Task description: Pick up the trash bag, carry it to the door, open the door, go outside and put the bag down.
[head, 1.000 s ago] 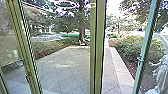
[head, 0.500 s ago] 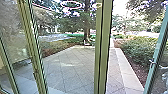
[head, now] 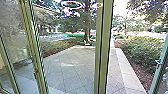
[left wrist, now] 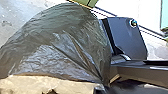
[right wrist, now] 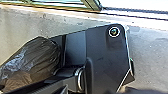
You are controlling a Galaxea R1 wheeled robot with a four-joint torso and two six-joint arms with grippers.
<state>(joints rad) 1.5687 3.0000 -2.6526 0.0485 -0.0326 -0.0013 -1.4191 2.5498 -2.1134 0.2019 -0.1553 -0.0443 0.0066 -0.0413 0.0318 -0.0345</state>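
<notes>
Head view: the door (head: 159,75) is swinging farther from the post (head: 102,50), widening the way onto the paving (head: 70,65). Left wrist view: the bag (left wrist: 62,45) is bulging beside the base (left wrist: 127,37); whether either hand is gripping, I can't tell. Right wrist view: the bag is lying close by the base, seemingly awaiting the exit.

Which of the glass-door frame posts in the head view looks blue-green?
The rightmost post, slanting by the picture's right edge with a silvery handle; the middle post and the left posts look yellow-green.
</notes>
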